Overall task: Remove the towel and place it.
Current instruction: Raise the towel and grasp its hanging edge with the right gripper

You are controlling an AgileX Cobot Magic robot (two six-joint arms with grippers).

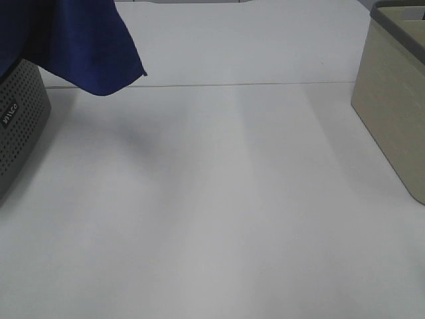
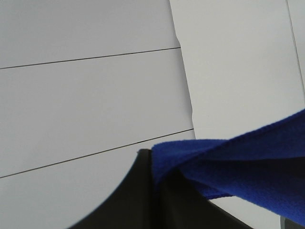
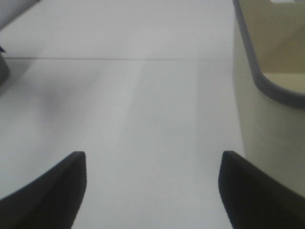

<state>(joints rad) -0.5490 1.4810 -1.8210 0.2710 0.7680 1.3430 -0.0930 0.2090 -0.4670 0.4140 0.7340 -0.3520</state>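
The royal-blue towel [image 1: 80, 40] hangs in the air at the top left of the exterior high view, its lower corner dangling above the table beside the grey perforated basket [image 1: 16, 126]. In the left wrist view my left gripper [image 2: 155, 169] is shut on a bunched edge of the towel [image 2: 248, 162], which drapes away from the black fingers [image 2: 133, 200]. My right gripper [image 3: 152, 188] is open and empty, high over the white table next to the beige basket [image 3: 271, 95]. Neither gripper shows in the exterior high view.
The grey perforated basket stands at the left edge of the table. A beige basket [image 1: 395, 106] with a grey rim stands at the right edge. The white table [image 1: 219, 199] has a seam line across its far part.
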